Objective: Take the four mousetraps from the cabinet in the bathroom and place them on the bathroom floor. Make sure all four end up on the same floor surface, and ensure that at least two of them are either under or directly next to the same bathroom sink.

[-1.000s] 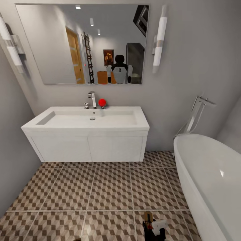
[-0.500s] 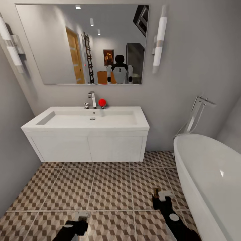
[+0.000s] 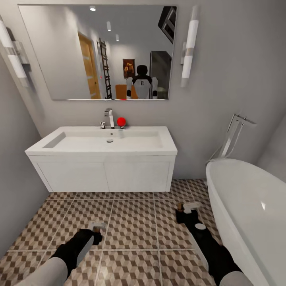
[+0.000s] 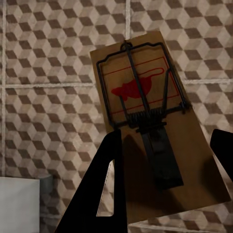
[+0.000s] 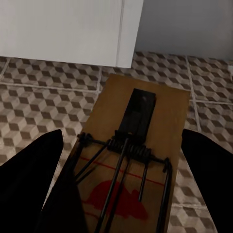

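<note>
My left gripper (image 3: 96, 227) hangs low over the bathroom floor (image 3: 131, 226), in front of the bathroom sink (image 3: 103, 153). It is shut on a mousetrap (image 4: 145, 97), a tan board with dark wire and a red mouse print, held between its dark fingers (image 4: 97, 194). My right gripper (image 3: 186, 208) is further forward, near the sink's right end, shut on a second mousetrap (image 5: 141, 160). The right wrist view has the white vanity front (image 5: 63, 29) just ahead of that trap. Both traps are held above the tiles. The cabinet is in view.
A white oval bathtub (image 3: 246, 198) with a tall chrome filler (image 3: 234, 131) stands close on my right arm's side. A grey wall runs along the left. A chrome tap (image 3: 109, 118) and a red ball (image 3: 121, 121) sit on the sink below a mirror (image 3: 99, 51).
Both arms have reached forward into view toward the sink. The right gripper has moved away from me with its trap, and the left gripper has come in from the bottom edge.
</note>
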